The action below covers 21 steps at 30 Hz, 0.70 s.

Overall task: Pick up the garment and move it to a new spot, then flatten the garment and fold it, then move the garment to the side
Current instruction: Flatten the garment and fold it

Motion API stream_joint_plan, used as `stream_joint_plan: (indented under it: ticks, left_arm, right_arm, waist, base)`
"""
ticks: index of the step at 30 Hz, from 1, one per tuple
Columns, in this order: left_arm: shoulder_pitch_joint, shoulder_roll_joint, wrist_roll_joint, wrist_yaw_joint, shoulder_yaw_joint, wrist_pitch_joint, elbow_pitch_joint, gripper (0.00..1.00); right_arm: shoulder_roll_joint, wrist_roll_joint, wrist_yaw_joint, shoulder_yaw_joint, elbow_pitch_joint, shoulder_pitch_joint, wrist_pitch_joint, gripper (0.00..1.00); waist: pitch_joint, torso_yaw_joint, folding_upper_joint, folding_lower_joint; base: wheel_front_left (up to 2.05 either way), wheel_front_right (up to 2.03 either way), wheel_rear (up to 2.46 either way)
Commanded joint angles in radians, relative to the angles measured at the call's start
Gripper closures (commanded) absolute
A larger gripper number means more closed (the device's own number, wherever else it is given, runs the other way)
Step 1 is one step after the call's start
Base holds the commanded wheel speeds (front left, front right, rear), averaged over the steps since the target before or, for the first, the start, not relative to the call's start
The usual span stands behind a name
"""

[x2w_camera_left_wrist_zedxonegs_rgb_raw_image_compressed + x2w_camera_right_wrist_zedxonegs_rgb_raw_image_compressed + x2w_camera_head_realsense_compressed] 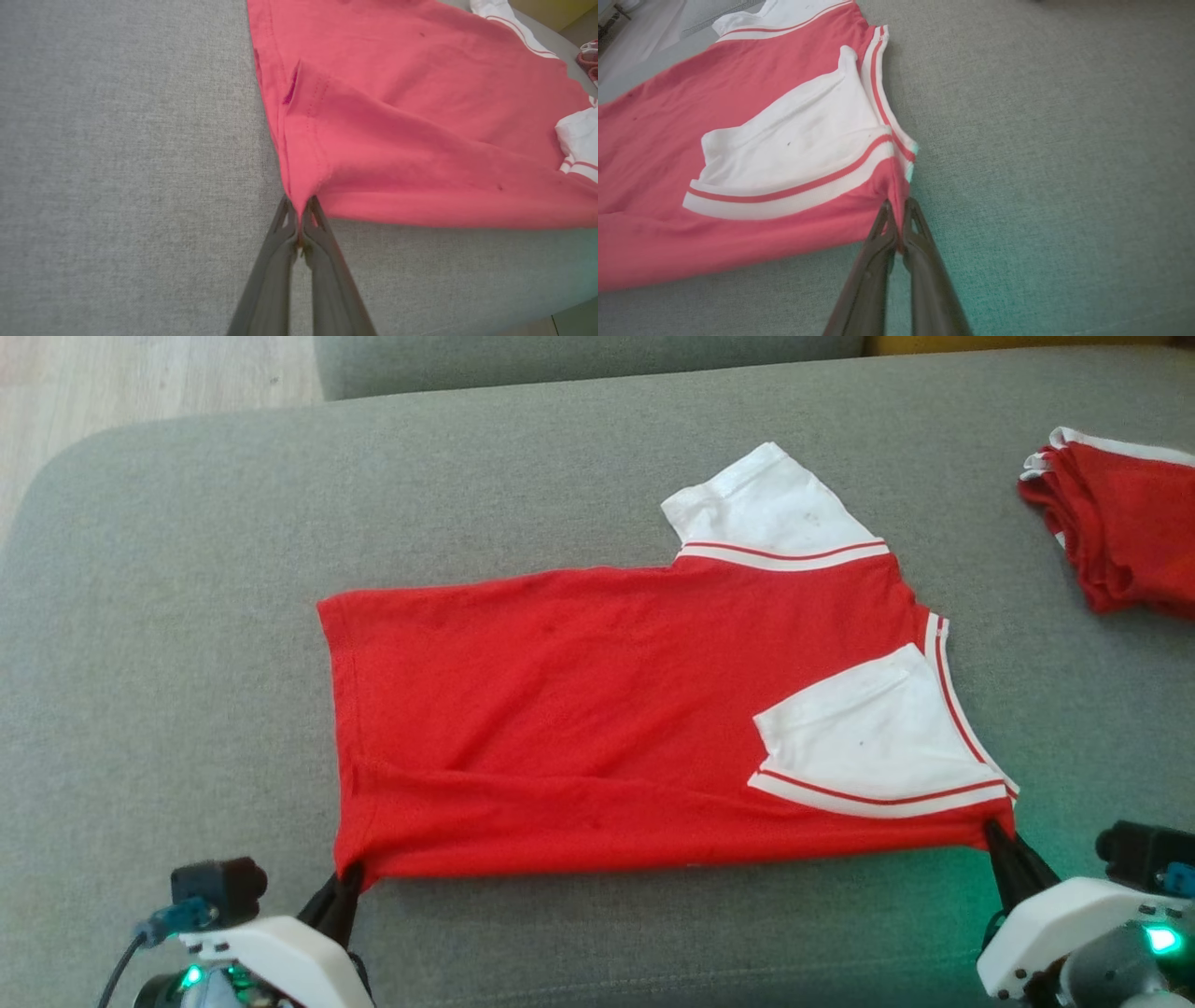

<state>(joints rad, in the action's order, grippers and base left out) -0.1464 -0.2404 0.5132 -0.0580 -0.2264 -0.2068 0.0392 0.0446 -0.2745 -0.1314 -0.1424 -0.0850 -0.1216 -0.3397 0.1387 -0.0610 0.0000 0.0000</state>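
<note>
The garment (597, 709) is a red T-shirt with white, red-striped sleeves, lying spread on a grey cushion (187, 616) with its hem to the left and its collar to the right. One sleeve is folded in over the body. My left gripper (347, 879) is shut on the near hem corner; in the left wrist view the left gripper (299, 210) pinches the red cloth of the garment (420, 116). My right gripper (995, 831) is shut on the near shoulder corner, and the right wrist view has the right gripper (899, 212) clamped on the garment (738, 140) below the white sleeve.
A second red and white garment (1125, 532) lies folded at the cushion's far right. The sofa back (579, 359) runs along the top, with pale wood floor (140, 392) at the upper left. Bare grey cushion surrounds the shirt on all sides.
</note>
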Motion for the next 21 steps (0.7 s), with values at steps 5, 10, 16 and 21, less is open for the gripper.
stream_joint_plan:
  ticks: [5,10,16,21]
  left_arm:
    - [0.024,0.001,0.007,-0.022,0.025,0.003,-0.015,0.53]
    - [0.022,-0.005,0.006,-0.022,0.026,0.011,-0.008,0.0]
    - [0.068,-0.047,-0.012,-0.025,0.045,0.007,-0.036,0.0]
    - [0.186,-0.103,-0.039,-0.005,0.048,-0.03,-0.041,0.0]
  right_arm:
    - [0.008,-0.001,0.001,0.016,0.027,0.014,0.007,0.29]
    - [0.007,0.006,0.001,0.014,0.035,0.002,0.014,0.0]
    - [0.006,0.026,0.001,0.005,0.088,0.003,0.025,0.0]
    - [0.006,0.035,0.001,0.052,0.128,0.053,0.031,0.0]
  waist:
    - [-0.011,-0.003,0.0,0.0]
    - [-0.02,-0.007,0.0,0.0]
    - [-0.021,-0.017,0.0,0.0]
    - [0.006,-0.034,0.0,0.0]
  base:
    - [0.0,0.0,0.0]
    - [0.0,0.0,0.0]
    - [0.0,0.0,0.0]
    - [0.0,0.0,0.0]
